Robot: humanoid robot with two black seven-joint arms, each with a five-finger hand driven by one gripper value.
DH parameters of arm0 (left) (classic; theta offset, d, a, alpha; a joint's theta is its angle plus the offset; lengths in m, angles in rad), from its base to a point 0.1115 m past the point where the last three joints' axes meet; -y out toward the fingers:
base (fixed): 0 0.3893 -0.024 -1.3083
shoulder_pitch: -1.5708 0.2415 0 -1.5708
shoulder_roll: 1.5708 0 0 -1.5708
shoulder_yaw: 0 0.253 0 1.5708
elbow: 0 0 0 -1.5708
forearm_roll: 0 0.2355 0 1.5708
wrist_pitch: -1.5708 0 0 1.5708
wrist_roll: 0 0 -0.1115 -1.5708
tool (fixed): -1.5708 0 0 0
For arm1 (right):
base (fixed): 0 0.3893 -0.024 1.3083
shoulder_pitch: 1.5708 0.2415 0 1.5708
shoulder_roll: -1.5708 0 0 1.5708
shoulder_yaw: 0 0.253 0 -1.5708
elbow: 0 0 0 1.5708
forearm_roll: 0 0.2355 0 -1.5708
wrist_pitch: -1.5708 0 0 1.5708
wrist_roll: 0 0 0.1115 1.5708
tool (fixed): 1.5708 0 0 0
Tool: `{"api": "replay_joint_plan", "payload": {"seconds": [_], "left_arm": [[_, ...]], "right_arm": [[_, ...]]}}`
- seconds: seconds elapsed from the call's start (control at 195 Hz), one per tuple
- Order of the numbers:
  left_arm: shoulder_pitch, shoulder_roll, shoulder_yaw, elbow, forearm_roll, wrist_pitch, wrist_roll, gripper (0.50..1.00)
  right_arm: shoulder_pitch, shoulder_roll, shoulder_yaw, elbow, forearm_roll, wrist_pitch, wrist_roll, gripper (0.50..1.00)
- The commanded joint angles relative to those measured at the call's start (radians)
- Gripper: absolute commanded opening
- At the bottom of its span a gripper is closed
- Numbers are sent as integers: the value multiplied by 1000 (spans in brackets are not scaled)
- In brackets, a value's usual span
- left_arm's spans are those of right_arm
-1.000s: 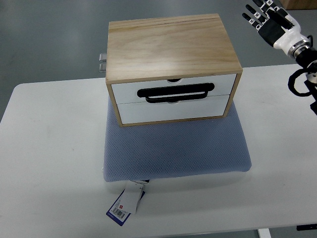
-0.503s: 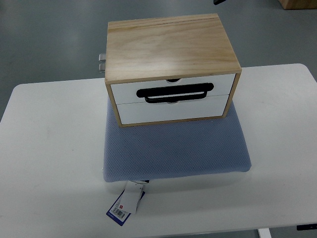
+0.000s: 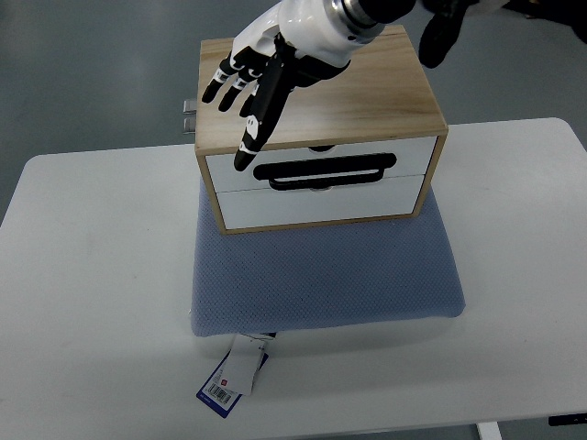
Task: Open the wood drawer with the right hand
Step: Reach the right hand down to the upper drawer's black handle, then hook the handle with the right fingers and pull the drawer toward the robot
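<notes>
Grey floor behind, white table in front, filling most of the view. On the table a blue-grey mesh cushion, with a paper tag at its near edge, blue at the lower end. On the far part of the cushion a wood drawer box: light wood top and sides, two white drawer fronts facing the camera. Upper drawer and lower drawer both flush with the frame, fully closed. A black handle across the seam between the two fronts. Two small metal parts visible midway along the left side of the box.

Right hand over the top left part of the box, arm entering from the upper right. White palm shell, black fingers spread wide and stretched, holding nothing. Longest fingertip over the upper drawer front, just beside the left end of the handle; contact or not, cannot tell from above. Another dark arm part at the top edge, above the right rear corner of the box.
</notes>
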Motion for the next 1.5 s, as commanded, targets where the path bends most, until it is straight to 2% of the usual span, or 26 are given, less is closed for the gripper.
{"api": "replay_joint_plan", "payload": {"seconds": [0.0,0.041,0.231,0.41,0.59,1.231,1.385,1.39,1.492], "left_arm": [[-1,0,0,0,-1,0,0,1000],[-1,0,0,3,-3,0,0,1000],[-1,0,0,6,-3,2,0,1000],[-1,0,0,6,-3,2,0,1000],[-1,0,0,6,-3,2,0,1000],[-1,0,0,6,-3,2,0,1000],[-1,0,0,6,-3,2,0,1000],[-1,0,0,6,-1,2,0,1000],[-1,0,0,6,-1,2,0,1000]], "right_arm": [[-25,41,-2,0,5,-25,0,940],[-48,69,-13,0,-9,-29,0,940],[-103,79,-32,-1,-93,-26,0,940],[-150,49,-73,-9,-225,-8,0,940],[-166,-7,-105,-9,-294,53,0,940],[-247,-59,-136,-10,-376,58,0,940],[-249,-59,-136,-9,-371,99,0,940],[-250,-59,-134,-9,-368,128,0,940],[-250,-59,-134,-6,-360,164,0,940]]}}
